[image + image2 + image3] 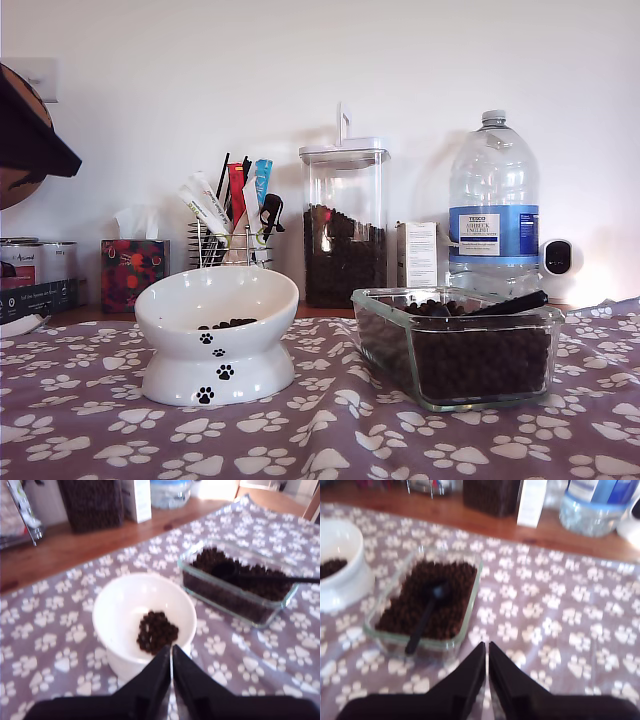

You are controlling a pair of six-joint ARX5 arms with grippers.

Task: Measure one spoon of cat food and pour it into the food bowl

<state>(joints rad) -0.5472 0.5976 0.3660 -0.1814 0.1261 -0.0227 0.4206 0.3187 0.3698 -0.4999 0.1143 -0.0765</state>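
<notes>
The white food bowl (pixel 216 338) with black paw prints stands at the exterior view's left, with a small heap of cat food (pixel 157 630) inside. The bowl (pixel 144 621) lies just ahead of my first gripper (pixel 171 652), which is shut and empty. The black spoon (pixel 424 617) rests in the clear glass dish (pixel 456 350) of kibble (pixel 430 600), its handle (pixel 510 303) sticking over the rim. My second gripper (pixel 487 650) is shut with nothing in it, on the near side of the dish and a little to one side. Only part of one gripper shows in the exterior view, at the upper left edge.
A paw-print cloth (pixel 330 430) covers the table. Along the back stand a wire rack of utensils (pixel 232 228), a tall clear canister of kibble (pixel 343 225), a white carton (pixel 420 254), a big water bottle (pixel 494 208), a tissue box (pixel 133 270) and tins (pixel 38 272).
</notes>
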